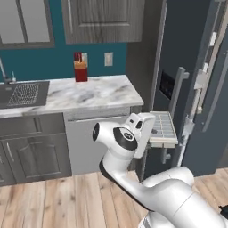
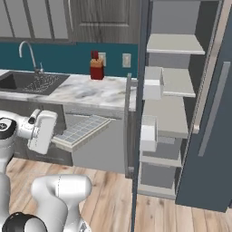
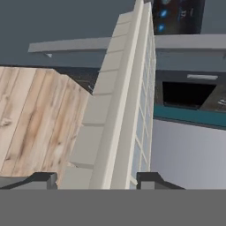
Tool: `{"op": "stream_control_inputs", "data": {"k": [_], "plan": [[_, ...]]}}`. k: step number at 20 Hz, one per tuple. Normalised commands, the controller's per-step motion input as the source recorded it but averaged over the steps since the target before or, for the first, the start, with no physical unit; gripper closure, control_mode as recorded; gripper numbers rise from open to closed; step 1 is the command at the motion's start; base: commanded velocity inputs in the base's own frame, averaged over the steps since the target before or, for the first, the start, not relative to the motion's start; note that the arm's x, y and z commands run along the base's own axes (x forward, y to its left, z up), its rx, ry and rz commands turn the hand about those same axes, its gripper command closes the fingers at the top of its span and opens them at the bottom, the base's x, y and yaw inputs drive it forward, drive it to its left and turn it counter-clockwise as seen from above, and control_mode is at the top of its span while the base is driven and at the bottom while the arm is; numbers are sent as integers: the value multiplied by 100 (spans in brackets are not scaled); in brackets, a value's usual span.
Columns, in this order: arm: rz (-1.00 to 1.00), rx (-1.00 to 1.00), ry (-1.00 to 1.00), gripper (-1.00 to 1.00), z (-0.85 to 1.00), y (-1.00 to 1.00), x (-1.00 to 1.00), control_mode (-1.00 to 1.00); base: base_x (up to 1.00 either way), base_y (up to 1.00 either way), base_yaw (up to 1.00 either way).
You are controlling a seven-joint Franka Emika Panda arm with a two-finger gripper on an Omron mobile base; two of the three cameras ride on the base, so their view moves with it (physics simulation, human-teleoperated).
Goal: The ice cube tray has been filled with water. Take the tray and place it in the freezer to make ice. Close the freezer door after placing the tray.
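The tool (image 3: 96,180) is clenching one short end of the ice cube tray (image 2: 81,130), its tips bracketing the rim, likely so the cells are staying level and the water is not spilling. The tray is hanging in the air beside the worktop (image 1: 89,93), clear of it, just in front of the freezer door (image 1: 178,67). Beyond, the freezer (image 2: 170,113) is standing open, its white shelves waiting for the tray.
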Motion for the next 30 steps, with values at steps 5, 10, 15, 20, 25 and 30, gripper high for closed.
{"op": "stream_control_inputs", "data": {"k": [5, 10, 15, 20, 25, 30], "plan": [[0, 0, 0, 100, 0, 0, 0, 100, -14, -67, 0], [0, 0, 0, 100, 0, 0, 0, 100, -4, -70, 0], [0, 0, 0, 100, 0, 0, 0, 100, 0, -66, 0], [0, 0, 0, 100, 0, 0, 0, 100, 0, -56, 0], [0, 0, 0, 100, 0, 0, 0, 100, 2, -42, 0], [0, 0, 0, 100, 0, 0, 0, 100, 18, -27, 4]]}}
